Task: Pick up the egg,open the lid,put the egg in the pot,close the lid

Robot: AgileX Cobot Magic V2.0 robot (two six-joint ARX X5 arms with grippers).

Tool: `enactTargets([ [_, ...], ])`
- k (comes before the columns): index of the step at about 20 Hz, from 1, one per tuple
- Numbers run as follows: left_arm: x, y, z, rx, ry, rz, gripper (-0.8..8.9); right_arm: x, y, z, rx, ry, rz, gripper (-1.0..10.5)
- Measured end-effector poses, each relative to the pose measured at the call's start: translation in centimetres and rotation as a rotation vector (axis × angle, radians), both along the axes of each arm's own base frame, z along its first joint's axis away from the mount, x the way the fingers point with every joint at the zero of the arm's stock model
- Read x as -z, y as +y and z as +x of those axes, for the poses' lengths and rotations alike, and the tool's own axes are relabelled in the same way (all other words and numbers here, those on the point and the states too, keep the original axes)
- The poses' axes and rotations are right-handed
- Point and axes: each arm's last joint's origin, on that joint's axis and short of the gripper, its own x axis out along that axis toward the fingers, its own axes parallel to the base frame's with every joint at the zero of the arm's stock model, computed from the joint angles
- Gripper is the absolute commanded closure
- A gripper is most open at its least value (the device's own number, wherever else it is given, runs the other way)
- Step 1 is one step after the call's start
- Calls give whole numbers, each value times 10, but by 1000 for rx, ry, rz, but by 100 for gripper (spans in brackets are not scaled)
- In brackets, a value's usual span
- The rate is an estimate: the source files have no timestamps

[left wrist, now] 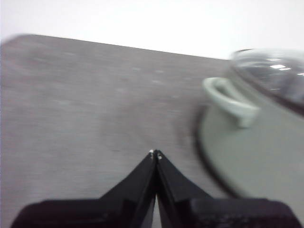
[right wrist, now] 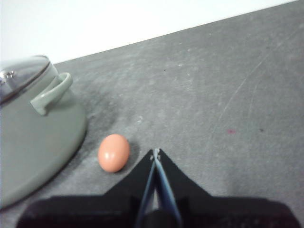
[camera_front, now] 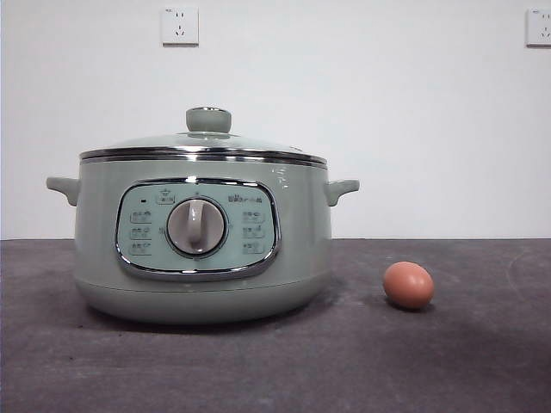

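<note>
The pale green pot (camera_front: 202,232) stands left of centre on the dark table, its glass lid (camera_front: 203,142) closed on top with the green knob (camera_front: 208,119) upright. The brown-orange egg (camera_front: 408,285) lies on the table to the pot's right, apart from it. In the right wrist view the egg (right wrist: 113,152) rests beside the pot (right wrist: 33,142), and my right gripper (right wrist: 155,152) hangs shut above the table near the egg, holding nothing. My left gripper (left wrist: 155,154) is shut and empty on the pot's other side, near a side handle (left wrist: 230,100). Neither arm shows in the front view.
The dark grey table (camera_front: 275,361) runs back to a white wall with two wall sockets (camera_front: 179,26). Bare table surface (right wrist: 228,95) stretches beyond the egg in the right wrist view, and more (left wrist: 85,95) beside the pot in the left wrist view.
</note>
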Motion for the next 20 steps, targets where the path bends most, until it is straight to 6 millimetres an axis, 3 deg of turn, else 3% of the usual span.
enactTargets([
  [3,-1,-3,-1,93,11,-86,819,-2,0,0,8,10,55,959],
  [9,-10,-7,-5,211,74,-210,819,-29,1,-4,-36,-23,106,959],
  [20,-69,-13,-21,384,87,-249,819,-93,5,-2,-184,100,78,958],
])
